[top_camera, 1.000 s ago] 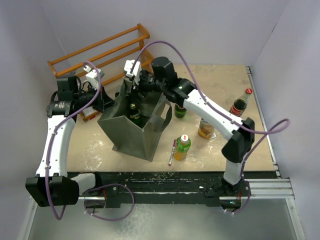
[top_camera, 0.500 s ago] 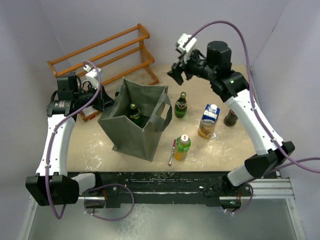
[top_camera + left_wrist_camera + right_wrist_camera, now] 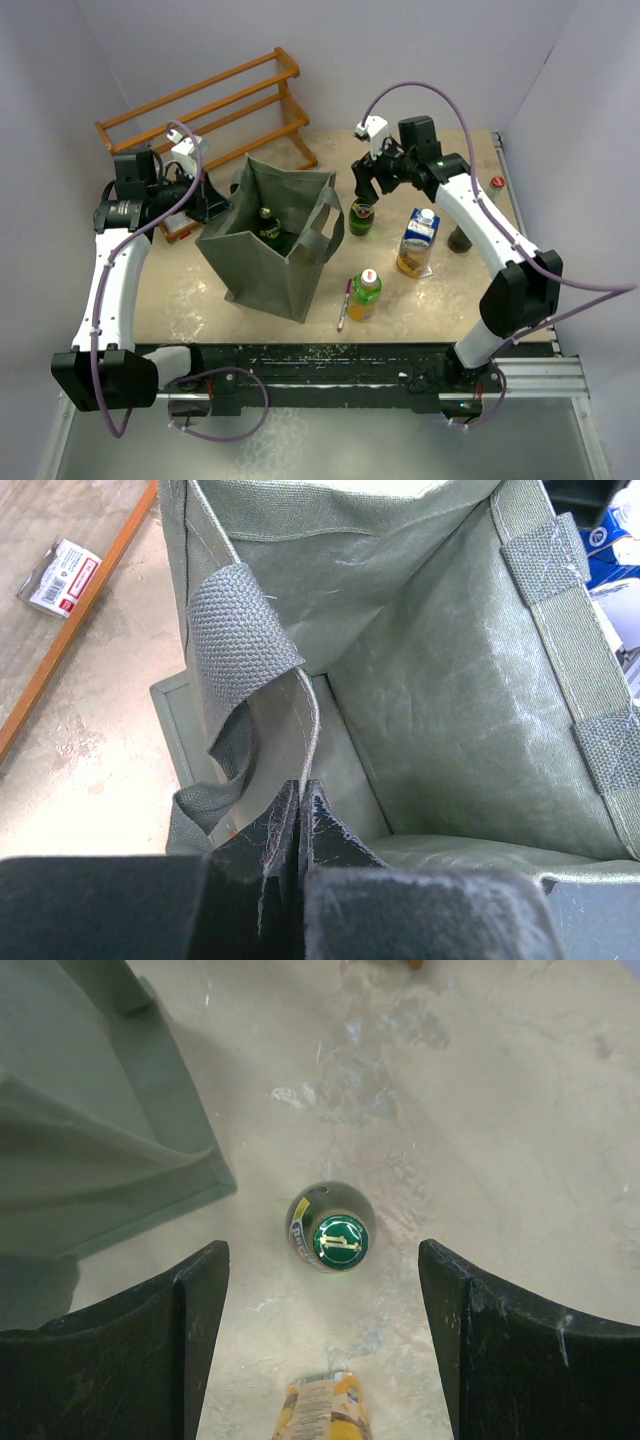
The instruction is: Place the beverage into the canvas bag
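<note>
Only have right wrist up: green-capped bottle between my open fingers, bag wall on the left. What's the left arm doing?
Observer: The left gripper is shut on the rim of the canvas bag, at its left side.
Operator: Bag empty?
Observer: No, one dark bottle with a yellow label stands inside.
Operator: Anything to the right of my target?
Observer: A blue-and-orange carton stands on the right of the green-capped bottle, apart from it.
</note>
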